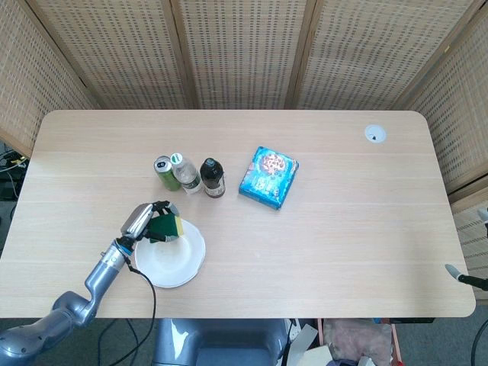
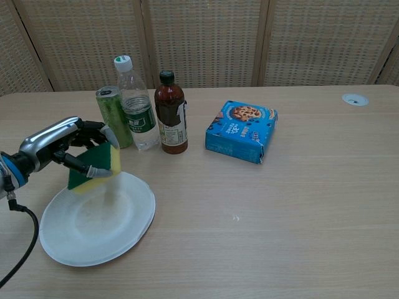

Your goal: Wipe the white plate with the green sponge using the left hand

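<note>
The white plate (image 1: 179,261) (image 2: 100,224) lies near the table's front left edge. My left hand (image 1: 146,222) (image 2: 59,146) grips the green and yellow sponge (image 1: 168,227) (image 2: 96,167) over the plate's far left rim. In the chest view the sponge stands on edge, its lower corner at or just above the rim; contact cannot be told. Only a small tip of my right hand (image 1: 456,271) shows at the right edge of the head view.
A green can (image 1: 164,173) (image 2: 113,116), a clear water bottle (image 1: 185,173) (image 2: 134,104) and a dark sauce bottle (image 1: 213,178) (image 2: 171,113) stand in a row just behind the plate. A blue cookie box (image 1: 268,177) (image 2: 242,131) lies mid-table. A grommet (image 1: 374,134) sits far right.
</note>
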Robot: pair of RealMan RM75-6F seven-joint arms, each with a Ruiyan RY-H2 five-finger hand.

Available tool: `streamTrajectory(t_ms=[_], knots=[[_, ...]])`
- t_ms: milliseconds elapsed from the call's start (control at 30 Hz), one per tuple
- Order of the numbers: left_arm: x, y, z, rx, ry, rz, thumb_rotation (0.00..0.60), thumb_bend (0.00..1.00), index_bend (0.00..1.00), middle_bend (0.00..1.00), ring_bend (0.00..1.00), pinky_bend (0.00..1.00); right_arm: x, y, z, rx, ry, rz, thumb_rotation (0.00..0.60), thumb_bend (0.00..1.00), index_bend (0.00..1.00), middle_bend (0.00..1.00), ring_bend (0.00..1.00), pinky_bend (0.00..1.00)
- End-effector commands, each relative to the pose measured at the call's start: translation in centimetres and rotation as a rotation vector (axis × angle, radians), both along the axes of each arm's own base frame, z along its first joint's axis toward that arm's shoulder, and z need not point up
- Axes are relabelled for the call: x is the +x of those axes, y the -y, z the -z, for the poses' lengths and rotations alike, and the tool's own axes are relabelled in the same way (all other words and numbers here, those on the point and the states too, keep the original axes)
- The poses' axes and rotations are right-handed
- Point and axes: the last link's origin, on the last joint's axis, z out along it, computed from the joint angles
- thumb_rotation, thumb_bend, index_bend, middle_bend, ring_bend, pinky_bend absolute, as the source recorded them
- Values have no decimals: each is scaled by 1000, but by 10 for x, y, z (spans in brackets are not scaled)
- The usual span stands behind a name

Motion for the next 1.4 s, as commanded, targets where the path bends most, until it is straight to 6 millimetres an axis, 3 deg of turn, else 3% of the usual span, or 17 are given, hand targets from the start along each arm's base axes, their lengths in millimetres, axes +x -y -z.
streamTrajectory(t_ms=[33, 200, 333, 500, 567, 633, 667, 733, 800, 867, 967, 1067, 1100, 1200, 1400], knots=[[-13, -12, -33, 39, -135, 44, 600, 107, 572, 408, 396, 448, 0, 0, 1, 3, -1, -1, 600, 0, 0, 0, 0, 0], [-35, -26, -71, 135, -412, 117, 600, 106, 564, 406, 396, 448, 2, 1, 5, 12, -19, -1, 600, 0, 0, 0, 0, 0], [-40, -32, -74, 140, -512, 132, 600, 96, 565, 406, 396, 448, 4, 2, 8, 16, -29, -6, 600, 0, 0, 0, 0, 0], [-47, -44, -70, 128, -633, 126, 600, 0, 545, 399, 395, 443, 6, 4, 14, 29, -45, -2, 600, 0, 0, 0, 0, 0], [-49, -50, -67, 118, -686, 114, 600, 0, 399, 305, 342, 372, 5, 5, 16, 36, -56, 8, 600, 0, 0, 0, 0, 0], [-57, -53, -62, 78, -727, 80, 600, 0, 96, 79, 129, 179, 4, 8, 17, 33, -64, 19, 600, 0, 0, 0, 0, 0], [-61, -53, -61, 53, -745, 62, 600, 0, 32, 29, 66, 117, 4, 8, 17, 29, -69, 24, 600, 0, 0, 0, 0, 0], [-67, -54, -65, 14, -765, 31, 600, 0, 0, 0, 0, 12, 3, 9, 17, 20, -82, 35, 600, 0, 0, 0, 0, 0], [-68, -55, -94, 97, -680, 1, 600, 0, 0, 0, 0, 0, 2, 7, 15, 3, -80, 41, 600, 0, 0, 0, 0, 0], [-68, -49, -110, 126, -638, -10, 600, 0, 0, 0, 0, 0, 3, 6, 14, 4, -79, 38, 600, 0, 0, 0, 0, 0], [-67, -36, -141, 195, -542, -61, 600, 0, 0, 0, 0, 0, 2, 5, 13, 12, -84, 29, 600, 0, 0, 0, 0, 0], [-65, -1, -176, 295, -480, -123, 600, 0, 0, 0, 0, 0, 1, 6, 14, 25, -87, 14, 600, 0, 0, 0, 0, 0], [-67, 19, -189, 341, -498, -159, 600, 0, 0, 0, 0, 0, 2, 6, 14, 27, -91, 2, 600, 0, 0, 0, 0, 0], [-63, 62, -205, 395, -553, -235, 600, 0, 0, 0, 0, 0, 3, 5, 15, 19, -98, -18, 600, 0, 0, 0, 0, 0], [-59, 123, -215, 402, -535, -353, 600, 0, 0, 0, 0, 0, 6, 4, 14, -28, -118, -62, 600, 0, 0, 0, 0, 0]])
